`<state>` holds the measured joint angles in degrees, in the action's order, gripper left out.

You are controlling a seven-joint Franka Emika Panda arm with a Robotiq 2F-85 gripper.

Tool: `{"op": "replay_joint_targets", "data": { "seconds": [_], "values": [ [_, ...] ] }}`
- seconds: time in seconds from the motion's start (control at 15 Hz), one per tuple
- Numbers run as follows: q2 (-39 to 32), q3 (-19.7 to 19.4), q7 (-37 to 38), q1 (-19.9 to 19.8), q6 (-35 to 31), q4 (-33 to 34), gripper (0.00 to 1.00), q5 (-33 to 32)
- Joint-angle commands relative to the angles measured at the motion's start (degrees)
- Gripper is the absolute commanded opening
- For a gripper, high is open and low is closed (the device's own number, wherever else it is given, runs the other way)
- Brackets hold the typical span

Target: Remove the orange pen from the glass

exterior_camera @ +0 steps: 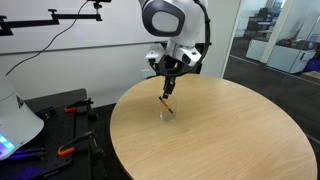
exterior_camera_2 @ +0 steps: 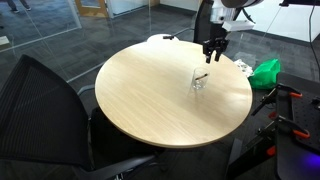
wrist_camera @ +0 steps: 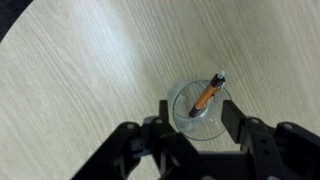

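- The round wooden table carries only the task's two things, set near the middle-back of its top in both exterior views; nothing has been laid down on the wood beside them.
- The Panda arm reaches in over the table and points its wrist straight down.
- The Robotiq gripper hangs directly above the glass, close to the pen's upper end but apart from it. In the wrist view its two fingers are spread wide to either side of the glass and grasp nothing.
- The glass stands upright on the table, clear and low.
- The orange pen is inside the glass, leaning against the rim, with its dark upper tip poking out above it.
- Judged progress: only the approach looks done. What is left is nearly everything: lowering over the pen's free end, closing on it, lifting it clear of the rim, and setting it down outside the glass.
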<state>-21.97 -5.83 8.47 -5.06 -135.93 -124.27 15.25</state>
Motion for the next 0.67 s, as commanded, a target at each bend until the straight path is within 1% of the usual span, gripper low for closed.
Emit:
{"op": "replay_joint_targets", "data": {
  "seconds": [0.0,0.27,0.33,0.53,0.6],
  "values": [
    [-3.6,0.9,2.9,0.1,2.2,4.2,0.56,0.1],
    [-6.4,1.5,4.0,0.5,3.1,6.8,0.55,0.0],
    [-7.2,1.7,4.3,0.6,3.2,7.4,0.52,0.1],
    [-8.5,2.1,4.4,0.6,3.8,8.7,0.37,0.0],
    [-9.0,2.2,4.3,0.6,4.0,9.1,0.35,0.1]
  ]
}}
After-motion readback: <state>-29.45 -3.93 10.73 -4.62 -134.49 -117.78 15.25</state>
